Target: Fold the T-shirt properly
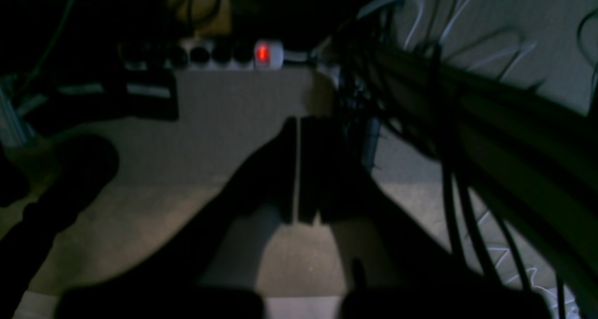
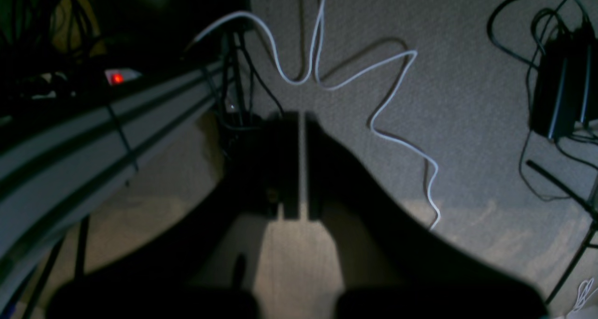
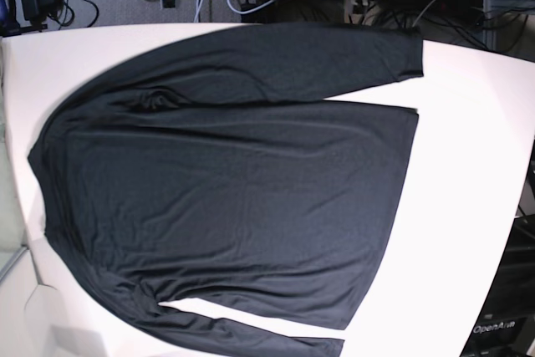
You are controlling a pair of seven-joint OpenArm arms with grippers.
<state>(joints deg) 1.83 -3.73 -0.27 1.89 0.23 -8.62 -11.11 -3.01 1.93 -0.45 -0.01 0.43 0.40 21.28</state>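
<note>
Since the T-shirt [image 3: 226, 181] lies fully spread on the white table [image 3: 468, 165], with no fold in it, we judge that the task is only at its start. Its neck side is toward the left of the base view and its hem toward the right. One long sleeve runs along the far edge of the table, and the other runs along the near edge and is partly cut off by the picture. Some small wrinkles show near the shoulder, but the body is quite flat.

Both grippers appear at the top edge of the base view, beyond the table's far edge, so nothing touches the cloth. Our left gripper [image 1: 297, 169] hangs over the carpet, near a power strip [image 1: 224, 55] with a red light, and its jaws are almost together with nothing between them. Our right gripper [image 2: 301, 165] is the same, closed to a thin gap and empty, beside a white cable [image 2: 373, 118] on the floor.

All the folding is left: both sleeves, then the body.
</note>
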